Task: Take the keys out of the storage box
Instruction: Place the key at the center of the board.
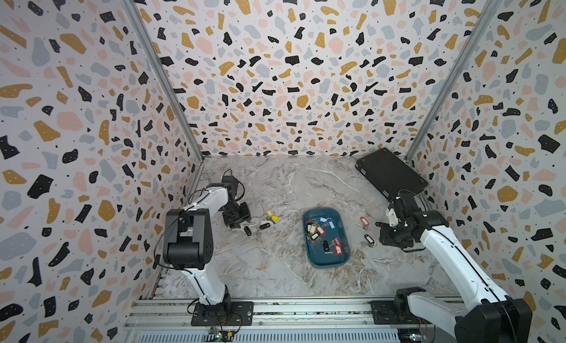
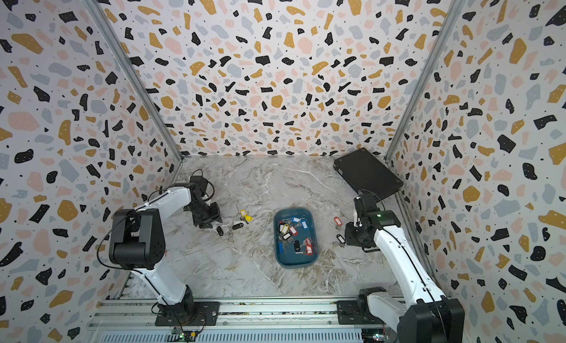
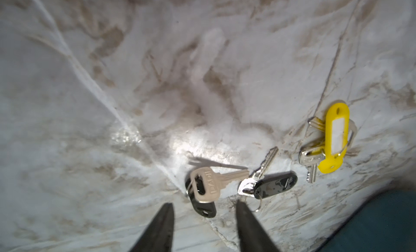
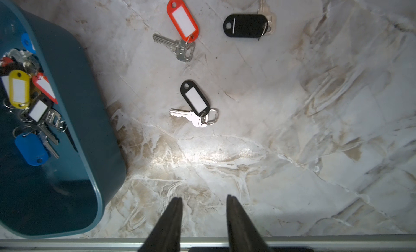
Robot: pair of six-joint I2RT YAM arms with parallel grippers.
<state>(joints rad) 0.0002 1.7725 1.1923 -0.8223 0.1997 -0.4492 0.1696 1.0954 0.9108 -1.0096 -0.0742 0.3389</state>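
Terrazzo-patterned walls enclose a grey marble-look tabletop [image 1: 275,274], seen from above. Two white-and-black robot arms reach in from the near rail, the left arm [image 1: 211,197] and the right arm [image 1: 450,252], and a flat black case [image 1: 389,173] lies in the far right corner. The storage box [image 1: 327,260], a shallow teal tray, sits mid-table between the arms and holds a tangled heap of the keys [image 1: 320,231]. The left gripper [image 3: 204,207] hovers low over the table to the box's left with its jaws apart and nothing between them. The right gripper [image 4: 203,198] hangs to the box's right, jaws also parted and empty. Several keys already lie outside the box. By the left gripper are two black-tagged keys [image 3: 207,187] and a yellow-tagged bunch [image 3: 335,138]. By the right gripper are a red-tagged key [image 4: 182,21] and two more black-tagged ones [image 4: 195,97]. Likely trouble lies in the heap: rings and tags overlap, so a pinch could lift several keys at once, drop one back, or drag the light tray. The nearest black-tagged key lies just under the left fingertips and might be snagged. How many keys are in the box cannot be counted. In the top views the wrists hide both sets of jaws. The far part of the left wrist view is blurred, and the box shows there only as a dark teal corner.
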